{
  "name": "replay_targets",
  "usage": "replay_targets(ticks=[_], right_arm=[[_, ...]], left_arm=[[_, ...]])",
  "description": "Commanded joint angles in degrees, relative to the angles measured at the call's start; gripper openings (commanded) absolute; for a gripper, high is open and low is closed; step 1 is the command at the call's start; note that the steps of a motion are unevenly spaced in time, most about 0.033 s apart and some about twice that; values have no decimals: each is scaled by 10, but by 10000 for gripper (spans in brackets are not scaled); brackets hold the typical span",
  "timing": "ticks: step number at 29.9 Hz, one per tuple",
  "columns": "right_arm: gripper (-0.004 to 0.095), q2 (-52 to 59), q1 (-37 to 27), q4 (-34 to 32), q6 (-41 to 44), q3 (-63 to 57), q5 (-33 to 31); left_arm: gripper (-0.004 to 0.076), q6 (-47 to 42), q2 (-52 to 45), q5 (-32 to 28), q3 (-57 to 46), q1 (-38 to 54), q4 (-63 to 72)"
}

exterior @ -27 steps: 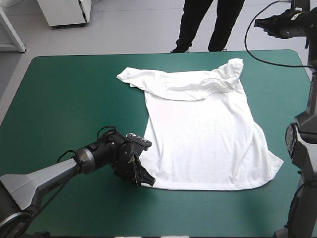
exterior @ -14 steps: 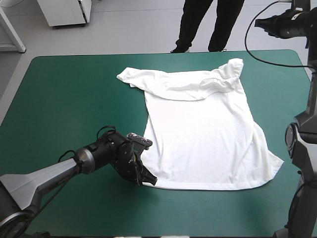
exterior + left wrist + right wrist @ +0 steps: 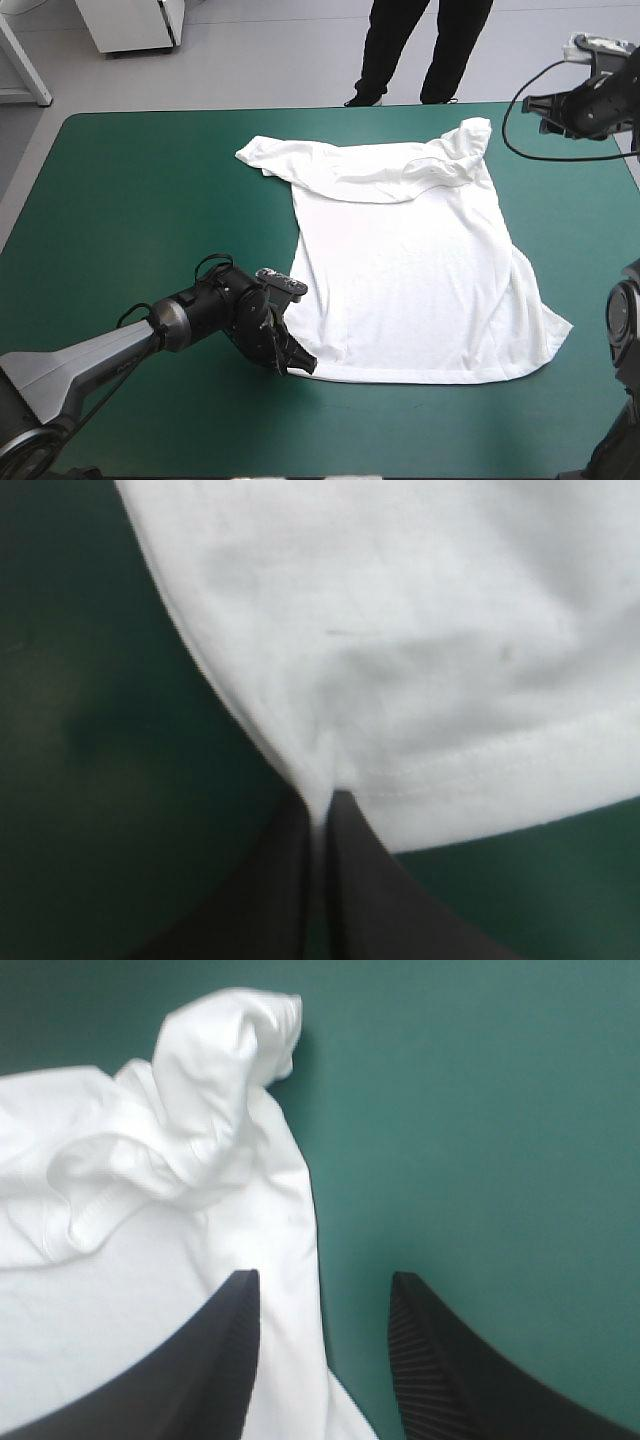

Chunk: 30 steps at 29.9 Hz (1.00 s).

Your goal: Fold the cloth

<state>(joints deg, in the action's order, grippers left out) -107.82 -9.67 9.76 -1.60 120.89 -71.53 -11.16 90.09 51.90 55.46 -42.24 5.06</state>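
Observation:
The white T-shirt (image 3: 410, 270) lies spread flat on the teal-green cover, its collar end rumpled toward the far edge. My left gripper (image 3: 300, 364) rests low at the near-left hem corner. In the left wrist view its black fingers (image 3: 350, 880) meet with a pinch of T-shirt (image 3: 400, 630) hem between them, so the left gripper (image 3: 320, 805) is shut on the cloth. My right gripper (image 3: 545, 108) hangs raised by the far right. In its own view the right gripper (image 3: 320, 1280) stands open above the T-shirt's (image 3: 150, 1180) side edge, short of the bunched sleeve (image 3: 230, 1040).
Bare teal-green cover (image 3: 140, 200) stretches across the left half of the table and along the near edge. A narrower bare strip (image 3: 580, 200) runs right of the shirt.
The right arm has swung down and inward from the far right corner. The left gripper has closed on the hem corner and stays on the cloth.

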Motion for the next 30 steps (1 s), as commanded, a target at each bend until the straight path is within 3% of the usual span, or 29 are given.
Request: replay_targets(ticks=[1, 17, 24, 30], right_arm=[[405, 86, -5, 0, -3, -79, -1], [411, 284, -5, -50, 4, -487, 50], [560, 319, -5, -78, 28, -615, 103], [568, 320, -5, -98, 33, -668, 156]], left_arm=[[-22, -2, -7, -48, 5, -4, 2], [-22, -1, -7, -50, 5, -4, 3], [-22, 13, -7, -48, 5, -4, 13], [-22, 13, -7, -47, 5, -4, 13]])
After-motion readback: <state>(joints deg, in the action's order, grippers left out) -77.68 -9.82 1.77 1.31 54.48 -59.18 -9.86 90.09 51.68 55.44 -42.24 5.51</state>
